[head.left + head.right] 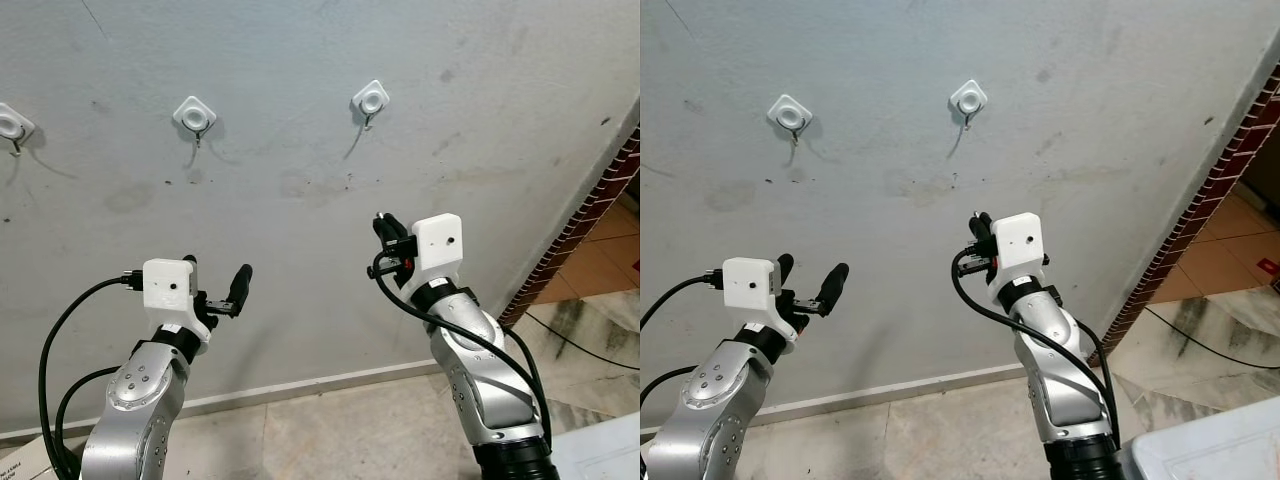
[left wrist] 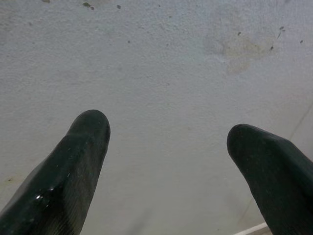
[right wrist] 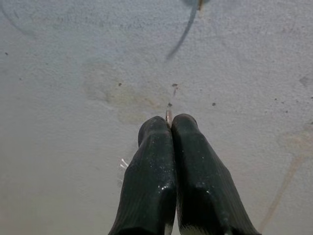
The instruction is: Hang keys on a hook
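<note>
Three white hook mounts sit on the grey wall: a left hook [image 1: 14,125], a middle hook [image 1: 194,115] and a right hook [image 1: 371,98]. My right gripper [image 1: 383,225] is raised below the right hook, some way short of it, and is shut. A thin sliver of metal [image 3: 168,117], the only visible part of the keys, pokes out between its fingertips [image 3: 156,132]; the rest is hidden. My left gripper [image 1: 215,272] is held lower, below the middle hook, open with nothing between its fingers [image 2: 78,161].
A red brick pillar edge [image 1: 590,215] runs down the right side. A white baseboard [image 1: 320,385] meets the tiled floor [image 1: 340,430]. A dark cable [image 1: 590,350] lies on the floor at right, and a white object [image 1: 1210,445] is at the bottom right.
</note>
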Robot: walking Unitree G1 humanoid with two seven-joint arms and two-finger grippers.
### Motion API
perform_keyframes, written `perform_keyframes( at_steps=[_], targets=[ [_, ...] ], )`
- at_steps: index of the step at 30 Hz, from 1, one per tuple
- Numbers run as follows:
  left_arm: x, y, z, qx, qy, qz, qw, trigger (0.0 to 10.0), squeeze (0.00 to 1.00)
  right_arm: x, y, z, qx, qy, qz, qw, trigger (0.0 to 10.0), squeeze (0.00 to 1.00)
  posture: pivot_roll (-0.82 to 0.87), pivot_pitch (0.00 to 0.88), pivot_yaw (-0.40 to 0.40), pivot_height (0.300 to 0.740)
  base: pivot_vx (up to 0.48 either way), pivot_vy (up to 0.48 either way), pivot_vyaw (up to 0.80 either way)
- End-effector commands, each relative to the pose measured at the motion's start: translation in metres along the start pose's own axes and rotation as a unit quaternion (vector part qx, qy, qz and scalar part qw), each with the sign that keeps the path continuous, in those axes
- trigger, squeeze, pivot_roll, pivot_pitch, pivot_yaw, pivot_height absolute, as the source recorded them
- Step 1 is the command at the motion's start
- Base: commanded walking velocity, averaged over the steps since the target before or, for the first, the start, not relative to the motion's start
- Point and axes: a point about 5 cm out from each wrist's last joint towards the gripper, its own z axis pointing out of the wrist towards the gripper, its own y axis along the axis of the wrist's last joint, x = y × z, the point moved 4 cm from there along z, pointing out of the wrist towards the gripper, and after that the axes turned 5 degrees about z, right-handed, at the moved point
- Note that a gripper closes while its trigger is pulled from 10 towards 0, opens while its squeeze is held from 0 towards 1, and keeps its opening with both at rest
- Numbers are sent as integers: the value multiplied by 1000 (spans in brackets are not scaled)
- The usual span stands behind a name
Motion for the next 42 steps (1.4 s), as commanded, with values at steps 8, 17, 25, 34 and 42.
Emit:
perform_keyframes(
  at_steps=[8,17,25,34,42],
  targets=[
    [-3,1,1,-2,-13,-3,1000,10000,0,-1,2,4,-4,-1,-6,1000,10000,0,109,0,2,740,270,0,0],
    [-4,0,1,0,-16,-1,1000,10000,0,-3,-4,-2,4,-1,-8,1000,10000,0,109,0,3,740,285,0,0],
    [0,0,-1,1,-7,3,1000,10000,0,-10,-17,-20,28,-3,-16,999,10000,0,104,0,3,740,156,0,0],
    [-4,0,-2,0,-18,5,1000,10000,0,-12,-17,-22,30,-6,-18,999,10000,0,104,0,5,740,174,0,0],
    [-4,0,-3,-2,-20,-1,1000,10000,0,-11,-18,-27,34,0,-21,999,10000,0,105,0,4,740,323,0,0]
  ],
)
